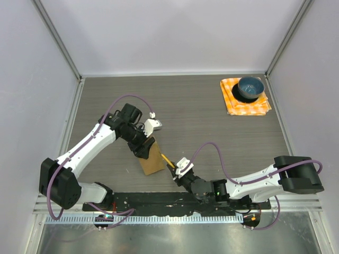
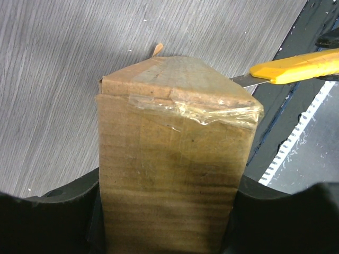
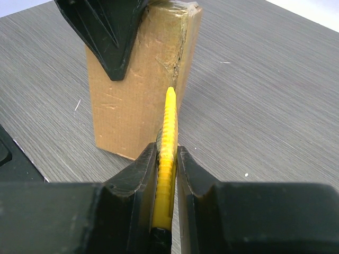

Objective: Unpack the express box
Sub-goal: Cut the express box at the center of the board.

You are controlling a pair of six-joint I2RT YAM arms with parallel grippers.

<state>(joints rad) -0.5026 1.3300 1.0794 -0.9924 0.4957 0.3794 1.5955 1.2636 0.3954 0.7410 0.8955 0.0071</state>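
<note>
The express box [image 1: 152,163], a brown cardboard carton sealed with clear tape, is held up in the air over the grey table. My left gripper [image 1: 144,149] grips it from above, shut on its two sides. In the left wrist view the box [image 2: 175,159] fills the space between the black fingers [image 2: 53,217]. A yellow utility knife [image 1: 166,159] is clamped in my shut right gripper [image 1: 176,170]. In the right wrist view the knife [image 3: 169,121] points at the box's taped corner edge [image 3: 183,58], and its blade tip is hidden. The knife's metal blade [image 2: 244,80] reaches the box's top corner.
A blue bowl [image 1: 250,88] sits on an orange checked cloth [image 1: 241,107] at the far right corner. White walls enclose the table on three sides. The black base rail [image 1: 159,201] runs along the near edge, on the near side of the box.
</note>
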